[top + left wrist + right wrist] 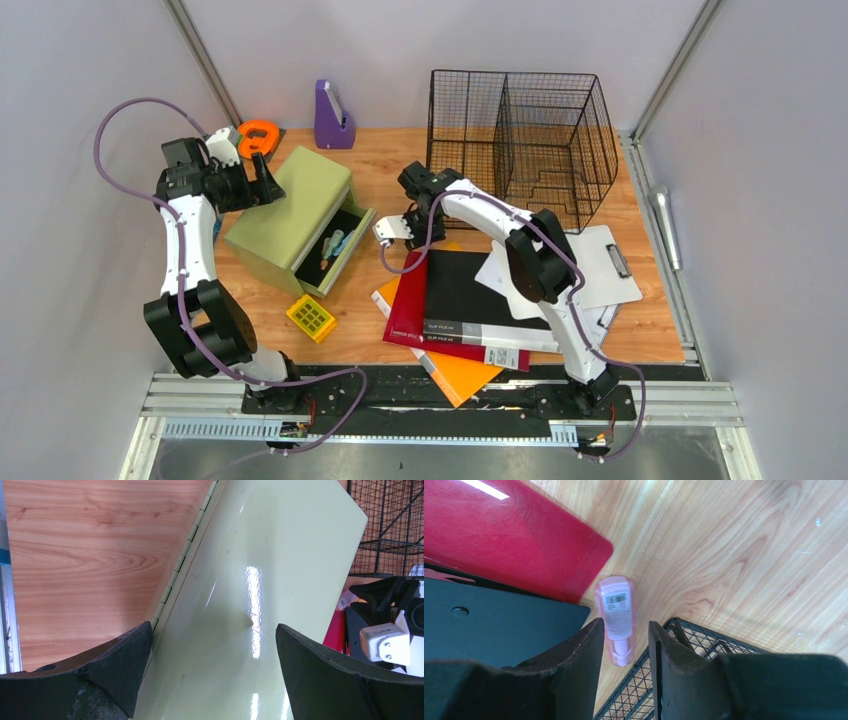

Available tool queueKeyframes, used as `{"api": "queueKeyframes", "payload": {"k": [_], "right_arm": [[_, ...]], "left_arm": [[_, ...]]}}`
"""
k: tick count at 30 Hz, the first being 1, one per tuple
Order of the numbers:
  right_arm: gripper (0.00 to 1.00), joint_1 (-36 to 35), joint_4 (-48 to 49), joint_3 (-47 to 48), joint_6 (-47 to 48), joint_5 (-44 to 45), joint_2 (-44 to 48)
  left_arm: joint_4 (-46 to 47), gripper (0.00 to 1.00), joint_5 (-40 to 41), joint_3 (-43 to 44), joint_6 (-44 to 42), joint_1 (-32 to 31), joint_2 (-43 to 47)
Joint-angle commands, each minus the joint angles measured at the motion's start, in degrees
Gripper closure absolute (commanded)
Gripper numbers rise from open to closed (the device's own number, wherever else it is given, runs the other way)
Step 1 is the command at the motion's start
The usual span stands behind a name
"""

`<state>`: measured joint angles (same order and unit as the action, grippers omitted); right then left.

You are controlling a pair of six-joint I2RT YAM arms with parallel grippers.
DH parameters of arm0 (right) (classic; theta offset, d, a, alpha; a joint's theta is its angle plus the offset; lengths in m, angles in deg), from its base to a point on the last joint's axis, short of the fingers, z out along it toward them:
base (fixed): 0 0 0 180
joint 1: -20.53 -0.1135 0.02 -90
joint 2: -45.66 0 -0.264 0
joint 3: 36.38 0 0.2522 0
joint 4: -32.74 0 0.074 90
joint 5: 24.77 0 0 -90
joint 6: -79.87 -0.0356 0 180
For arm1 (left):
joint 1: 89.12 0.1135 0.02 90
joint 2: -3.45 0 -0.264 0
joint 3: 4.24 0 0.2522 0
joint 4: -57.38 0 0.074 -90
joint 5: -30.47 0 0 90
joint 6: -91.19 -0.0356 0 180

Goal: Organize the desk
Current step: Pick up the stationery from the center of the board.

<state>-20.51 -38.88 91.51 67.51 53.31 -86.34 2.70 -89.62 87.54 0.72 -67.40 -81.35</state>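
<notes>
The desk [390,160] is a light wood top. My right gripper [412,232] hangs low by the front left corner of the black wire basket [530,130]. In the right wrist view, the right gripper [625,625] is open. A small pink tube with a barcode label [616,612] lies on the desk [734,555] in the gap, with space showing on both sides. My left gripper [268,185] is wide open over the glossy top of the pale green drawer box [260,580], holding nothing.
The green box's drawer [335,250] stands open with pens inside. A red folder [405,300], black folder [470,300], orange folder [465,375] and clipboard [600,260] overlap front right. A yellow item [310,317], purple holder [333,118] and orange tape dispenser [258,137] are at left.
</notes>
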Motion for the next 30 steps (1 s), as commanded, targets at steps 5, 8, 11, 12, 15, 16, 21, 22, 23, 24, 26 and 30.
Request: {"api": "queueKeyframes", "payload": {"k": [5, 8, 11, 12, 15, 16, 21, 22, 23, 24, 26, 30], "right_arm": [[0.59, 0.3, -0.2, -1.3, 2.4, 0.1, -0.9], [0.58, 0.3, -0.2, -1.1, 2.6, 0.5, -1.9], [0.58, 0.3, -0.2, -1.1, 3.2, 0.8, -3.0], [0.59, 0.4, -0.4, -1.1, 3.6, 0.8, -3.4], [0.6, 0.7, -1.4, -1.0, 5.6, 0.4, -4.2], [0.6, 0.8, -1.8, -0.8, 6.1, 0.3, -4.6], [0.66, 0.8, -4.3, 1.6, 7.5, -0.2, -6.8], [0.69, 0.7, -4.9, 2.0, 7.7, -0.3, -7.3], [0.71, 0.6, -5.5, 2.3, 7.9, -0.2, -7.8], [0.74, 0.5, -5.8, 2.6, 8.1, -0.1, -8.1], [0.78, 0.3, -6.3, 3.2, 8.2, -0.2, -8.9], [0.89, -0.1, -6.8, 5.1, 7.8, -0.5, -9.5]], "left_arm": [[-2.1, 0.0, -1.4, -0.1, 1.0, -0.8, -1.0], [-1.9, 0.0, -1.4, -0.2, 1.1, -0.8, -1.1], [-1.9, 0.0, -1.4, -0.4, 0.9, -0.8, -1.1], [-1.9, 0.0, -1.4, -0.4, 0.9, -0.8, -1.1], [-1.9, 0.0, -1.3, -0.3, 0.9, -0.8, -1.1], [-1.9, 0.0, -1.3, -0.3, 0.9, -0.8, -1.2], [-1.8, 0.0, -1.2, -0.2, 1.0, -0.8, -1.5], [-1.9, 0.0, -1.2, -0.2, 0.9, -0.8, -1.6], [-1.9, 0.0, -1.2, -0.2, 0.9, -0.8, -1.6], [-1.9, 0.0, -1.2, -0.1, 0.9, -0.8, -1.7], [-2.0, 0.0, -1.0, -0.2, 0.9, -0.8, -1.8], [-2.0, 0.0, -0.9, -0.2, 0.8, -0.8, -1.8]]}}
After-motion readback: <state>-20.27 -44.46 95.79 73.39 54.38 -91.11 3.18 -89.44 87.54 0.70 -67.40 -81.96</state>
